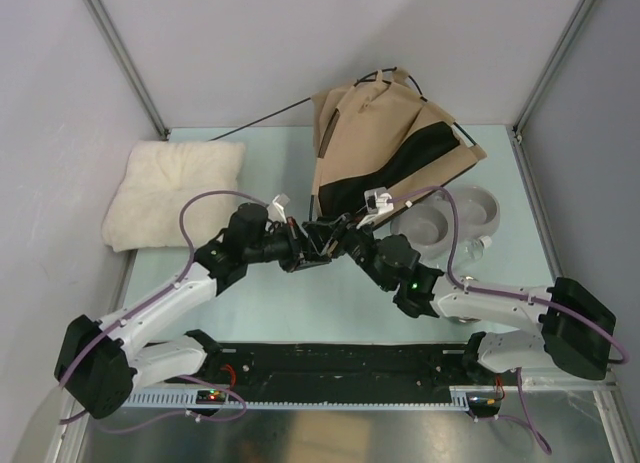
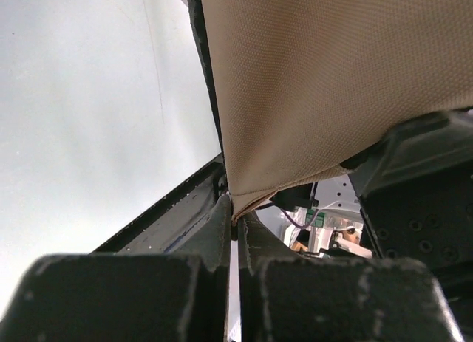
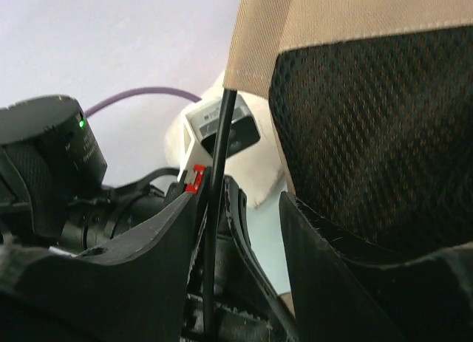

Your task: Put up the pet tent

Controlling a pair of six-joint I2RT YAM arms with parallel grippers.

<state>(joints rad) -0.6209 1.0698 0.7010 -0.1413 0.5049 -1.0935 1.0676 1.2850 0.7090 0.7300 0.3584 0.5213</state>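
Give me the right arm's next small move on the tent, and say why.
Probably close the right gripper on the thin dark pole. Its jaws stand open with the pole running between them, so it holds nothing. The left gripper is shut on the lower fabric edge of the pet tent, which steadies that corner.

We're in a robot lab cell, no question: bare pale walls (image 1: 300, 43) framed by aluminium posts (image 1: 120, 53) box in a mint-green table (image 1: 290, 313). Two arms (image 1: 170, 301) sit bolted to a black rail (image 1: 340, 368) at its near edge, purple cables (image 1: 200, 197) looping off them. A cushion (image 1: 170, 193), bowls (image 1: 450, 221) and tent (image 1: 370, 133) sit there as props.
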